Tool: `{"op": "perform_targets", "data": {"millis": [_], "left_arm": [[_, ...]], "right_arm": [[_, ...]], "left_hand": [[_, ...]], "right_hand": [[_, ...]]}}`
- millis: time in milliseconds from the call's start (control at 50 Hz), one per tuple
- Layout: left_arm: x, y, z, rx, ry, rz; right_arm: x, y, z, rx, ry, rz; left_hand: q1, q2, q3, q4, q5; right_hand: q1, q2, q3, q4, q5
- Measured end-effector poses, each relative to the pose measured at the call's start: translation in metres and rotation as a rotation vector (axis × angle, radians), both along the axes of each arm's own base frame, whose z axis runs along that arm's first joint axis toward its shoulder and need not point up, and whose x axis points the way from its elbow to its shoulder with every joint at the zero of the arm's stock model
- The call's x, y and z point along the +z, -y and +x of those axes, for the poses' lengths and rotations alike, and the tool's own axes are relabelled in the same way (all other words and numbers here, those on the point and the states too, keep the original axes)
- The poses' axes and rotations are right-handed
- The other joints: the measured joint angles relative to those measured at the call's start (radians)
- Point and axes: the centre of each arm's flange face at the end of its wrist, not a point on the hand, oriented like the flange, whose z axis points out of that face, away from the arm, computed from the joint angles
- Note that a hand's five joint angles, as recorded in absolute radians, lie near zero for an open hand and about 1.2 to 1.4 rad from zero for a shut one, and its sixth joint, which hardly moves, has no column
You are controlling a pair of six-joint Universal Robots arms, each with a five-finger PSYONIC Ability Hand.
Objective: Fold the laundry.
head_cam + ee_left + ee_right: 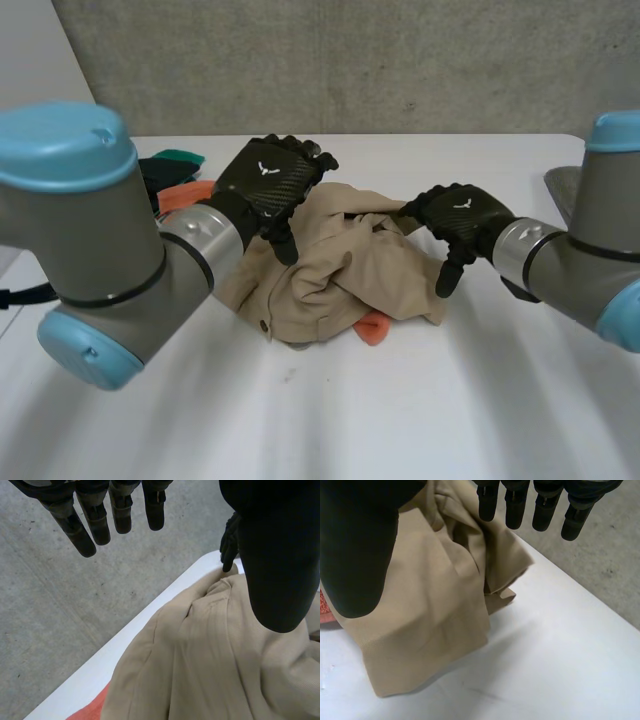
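A crumpled tan garment lies heaped near the middle of the white table, bunched into deep folds, with a small button showing at its near-left hem. An orange cloth pokes out from under its front edge. The left hand hovers over the heap's back-left part, its fingers hanging loose and spread in the left wrist view, gripping nothing. The right hand hangs over the garment's right side, its thumb pointing down toward the cloth. In the right wrist view its fingers are straight and apart above a flat flap of the tan fabric that drapes onto the bare tabletop. Behind the left hand, a green cloth lies near the table's far-left edge.
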Motion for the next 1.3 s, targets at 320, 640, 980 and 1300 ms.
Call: {"op": "perform_targets", "data": {"millis": [320,640,980,1300], "left_arm": [[-0.071,0.066,-0.023,-0.095,0.141,0.14],[-0.013,0.12,0.02,0.169,0.081,-0.035],[0.089,0.222,0.212,0.755,0.008,-0.347],[-0.001,0.248,0.208,0.748,0.105,-0.18]], "right_arm": [[-0.001,0.01,-0.017,-0.061,0.008,0.06],[-0.008,0.003,-0.012,-0.024,-0.027,0.049],[-0.015,-0.02,0.022,0.065,-0.041,0.049],[-0.031,-0.044,0.056,0.042,-0.026,0.084]], "left_hand": [[0.027,0.019,0.019,0.021,0.016],[0.918,0.949,0.959,0.987,0.912],[0.918,0.975,0.972,0.995,0.912],[-0.025,-0.001,-0.002,-0.006,0.006]], "right_hand": [[0.0,0.0,0.0,0.0,0.0],[0.0,0.0,0.0,0.0,0.0],[0.0,0.0,0.0,0.0,0.0],[0.0,0.0,0.0,0.0,0.0]]}}
